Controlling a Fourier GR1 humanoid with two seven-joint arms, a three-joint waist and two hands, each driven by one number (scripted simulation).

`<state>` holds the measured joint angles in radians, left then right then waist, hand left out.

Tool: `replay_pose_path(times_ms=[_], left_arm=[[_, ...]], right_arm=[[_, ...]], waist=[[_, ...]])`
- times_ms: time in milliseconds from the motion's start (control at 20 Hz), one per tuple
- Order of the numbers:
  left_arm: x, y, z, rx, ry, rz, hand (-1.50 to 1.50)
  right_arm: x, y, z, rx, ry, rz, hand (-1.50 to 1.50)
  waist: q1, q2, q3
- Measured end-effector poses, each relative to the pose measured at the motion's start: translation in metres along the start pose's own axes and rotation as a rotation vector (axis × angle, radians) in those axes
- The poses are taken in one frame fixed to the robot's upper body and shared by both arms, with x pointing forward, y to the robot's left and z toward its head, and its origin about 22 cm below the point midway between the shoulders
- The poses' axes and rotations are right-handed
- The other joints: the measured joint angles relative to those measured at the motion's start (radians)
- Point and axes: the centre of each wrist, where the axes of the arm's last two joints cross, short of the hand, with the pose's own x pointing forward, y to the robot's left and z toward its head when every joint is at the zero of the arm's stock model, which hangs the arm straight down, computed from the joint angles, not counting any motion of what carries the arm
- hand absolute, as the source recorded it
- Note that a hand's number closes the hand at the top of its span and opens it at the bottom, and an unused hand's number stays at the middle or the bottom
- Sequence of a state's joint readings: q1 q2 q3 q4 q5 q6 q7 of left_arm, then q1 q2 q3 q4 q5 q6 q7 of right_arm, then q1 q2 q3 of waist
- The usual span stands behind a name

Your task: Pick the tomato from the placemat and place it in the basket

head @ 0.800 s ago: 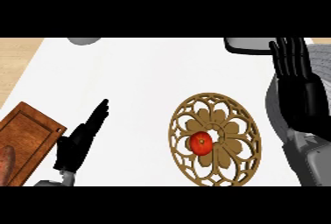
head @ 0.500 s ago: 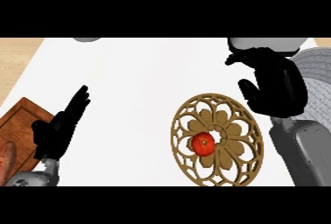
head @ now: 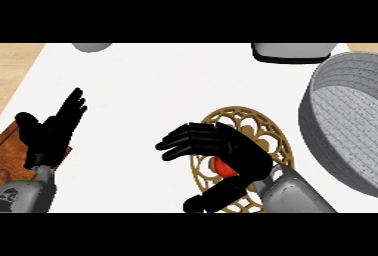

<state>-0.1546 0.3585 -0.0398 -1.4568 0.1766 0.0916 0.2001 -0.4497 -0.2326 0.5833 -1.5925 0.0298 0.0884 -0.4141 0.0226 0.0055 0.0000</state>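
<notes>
At the far left, a brown wooden board [head: 18, 145] lies on the white worktop [head: 170, 90], partly cut off by the view's edge and partly covered by the left hand [head: 50, 134]. That hand rests near the left edge with its fingers straight and spread, pointing up and slightly right, thumb out to the left, holding nothing; its grey forearm comes in from the lower left corner. Toward the middle, the right hand [head: 221, 150] hangs over the round golden openwork placemat [head: 258, 125], its palm turned down and its fingers [head: 181, 142] reaching left past the mat's left rim, bent a little but not closed on anything, while the thumb [head: 214, 195] points down and left over the mat's lower part. Under that hand, near the middle of the placemat, sits the tomato [head: 225, 167], a red-orange shape of which only a small patch shows between fingers and thumb; it is too hidden to tell any long axis or which way it points, and whether the hand touches it cannot be told. At the right stands the grey woven basket [head: 332, 115], its wall curving just beside the placemat's right rim. Along the top edge sit a grey round object [head: 92, 46] at left and a grey, dark-based object [head: 291, 52] at right.
</notes>
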Motion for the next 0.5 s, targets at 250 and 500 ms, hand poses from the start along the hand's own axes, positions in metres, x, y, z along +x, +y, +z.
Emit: replay_pose_path(times_ms=[250,500], left_arm=[[0.004,0.01,-0.009,0.024,0.015,0.008,0.0],[0.0,0.021,-0.008,0.042,0.029,0.006,0.0]], right_arm=[[0.031,0.02,-0.031,0.055,0.112,0.053,-1.5],[0.06,-0.009,-0.05,0.158,0.313,0.283,-1.5]], waist=[[-0.023,-0.007,-0.001],[-0.035,-0.016,-0.004]])
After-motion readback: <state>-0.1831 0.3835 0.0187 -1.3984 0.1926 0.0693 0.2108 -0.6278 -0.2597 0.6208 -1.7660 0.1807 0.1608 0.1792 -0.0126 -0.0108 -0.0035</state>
